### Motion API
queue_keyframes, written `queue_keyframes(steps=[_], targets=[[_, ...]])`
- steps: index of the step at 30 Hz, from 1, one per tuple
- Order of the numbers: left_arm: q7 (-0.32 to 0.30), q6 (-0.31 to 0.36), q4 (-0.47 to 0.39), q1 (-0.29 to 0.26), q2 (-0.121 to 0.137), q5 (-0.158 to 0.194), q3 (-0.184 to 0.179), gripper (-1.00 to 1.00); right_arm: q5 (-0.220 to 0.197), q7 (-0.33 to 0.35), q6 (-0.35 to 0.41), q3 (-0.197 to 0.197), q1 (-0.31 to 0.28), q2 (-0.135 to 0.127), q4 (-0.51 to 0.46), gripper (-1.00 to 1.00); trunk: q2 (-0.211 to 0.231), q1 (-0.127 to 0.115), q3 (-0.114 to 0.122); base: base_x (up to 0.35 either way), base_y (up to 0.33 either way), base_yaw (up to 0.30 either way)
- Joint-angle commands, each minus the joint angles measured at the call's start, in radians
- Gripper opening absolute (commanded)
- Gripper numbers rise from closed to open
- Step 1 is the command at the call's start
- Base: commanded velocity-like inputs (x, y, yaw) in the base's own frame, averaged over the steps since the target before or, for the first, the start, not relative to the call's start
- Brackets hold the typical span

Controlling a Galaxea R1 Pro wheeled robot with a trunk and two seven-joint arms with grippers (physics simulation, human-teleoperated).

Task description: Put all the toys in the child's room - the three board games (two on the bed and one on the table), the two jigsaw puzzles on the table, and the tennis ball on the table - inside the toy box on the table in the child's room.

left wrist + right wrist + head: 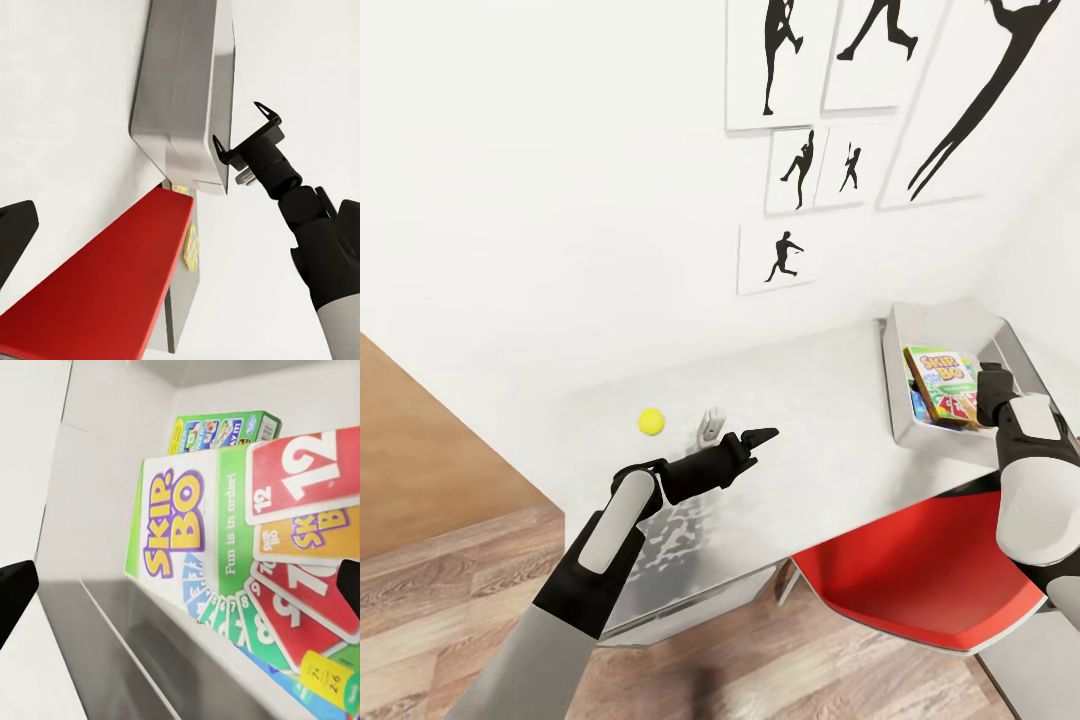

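On the white table (830, 440), the open grey rectangular toy box (895, 385) holds a green Skip-Bo board game box (943, 384), lying on top of other boxes inside. My right gripper (990, 380) hangs over the box's near edge, fingers spread apart and empty. The small yellow tennis ball (651, 421) sits well apart. My left gripper (755, 440) hovers near it; I cannot tell its opening.
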Motion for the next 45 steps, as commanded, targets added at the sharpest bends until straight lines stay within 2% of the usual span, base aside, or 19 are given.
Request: queue_keyframes(steps=[1, 13, 21, 25, 26, 30, 33, 35, 38, 40, 41, 43, 45], targets=[[0.004, 0.003, 0.000, -0.001, 0.000, 0.006, 0.000, 1.00, -0.008, -0.005, 0.005, -0.002, -0.001, 0.000, -0.003, 1.00, -0.002, 0.001, -0.002, 0.000, 0.000, 0.000], [0.005, 0.003, 0.000, -0.001, 0.000, 0.006, 0.000, 1.00, -0.002, -0.006, 0.006, -0.001, -0.002, -0.001, -0.022, 1.00, -0.002, 0.001, -0.002, 0.000, 0.000, 0.000], [0.005, 0.003, 0.001, -0.001, 0.000, 0.007, 0.001, 1.00, 0.001, -0.018, 0.037, 0.006, -0.001, -0.001, -0.112, 1.00, -0.002, 0.001, -0.002, 0.000, 0.000, 0.000], [0.005, 0.003, 0.001, -0.001, 0.002, 0.008, 0.002, 1.00, 0.003, -0.025, 0.125, 0.008, 0.005, -0.001, -0.185, 1.00, -0.002, 0.001, -0.002, 0.000, 0.000, 0.000], [0.005, 0.003, 0.001, -0.001, 0.002, 0.008, 0.002, 1.00, 0.003, -0.025, 0.125, 0.008, 0.005, -0.001, -0.185, 1.00, -0.002, 0.001, -0.002, 0.000, 0.000, 0.000], [0.004, 0.003, 0.001, 0.000, 0.004, 0.009, 0.002, 1.00, 0.006, -0.028, 0.284, 0.009, 0.033, -0.001, -0.306, 1.00, -0.002, 0.001, -0.002, 0.000, 0.000, 0.000], [0.004, 0.003, 0.001, 0.000, 0.004, 0.009, 0.003, 1.00, 0.006, -0.027, 0.320, 0.010, 0.044, -0.001, -0.343, 1.00, -0.002, 0.001, -0.002, 0.000, 0.000, 0.000], [0.004, 0.003, 0.001, 0.000, 0.005, 0.010, 0.003, 1.00, 0.006, -0.025, 0.386, 0.011, 0.076, 0.000, -0.422, 1.00, -0.002, 0.001, -0.002, 0.000, 0.000, 0.000], [0.004, 0.003, 0.001, 0.001, 0.005, 0.010, 0.003, 1.00, 0.005, -0.022, 0.415, 0.011, 0.097, 0.000, -0.463, 1.00, -0.002, 0.001, -0.002, 0.000, 0.000, 0.000], [0.001, 0.003, 0.000, 0.001, 0.005, 0.011, 0.004, 1.00, 0.004, -0.012, 0.463, 0.013, 0.143, 0.000, -0.546, 1.00, -0.002, 0.001, -0.002, 0.000, 0.000, 0.000], [0.001, 0.003, 0.000, 0.001, 0.005, 0.011, 0.004, 1.00, 0.004, -0.012, 0.463, 0.013, 0.143, 0.000, -0.546, 1.00, -0.002, 0.001, -0.002, 0.000, 0.000, 0.000], [-0.011, 0.003, -0.003, 0.002, 0.006, 0.012, 0.005, 1.00, 0.003, 0.011, 0.497, 0.022, 0.190, 0.000, -0.622, 1.00, -0.002, 0.001, -0.002, 0.000, 0.000, 0.000], [-0.020, 0.003, -0.004, 0.003, 0.007, 0.012, 0.006, 1.00, 0.003, 0.027, 0.509, 0.030, 0.212, -0.001, -0.656, 1.00, -0.002, 0.001, -0.002, 0.000, 0.000, 0.000]])
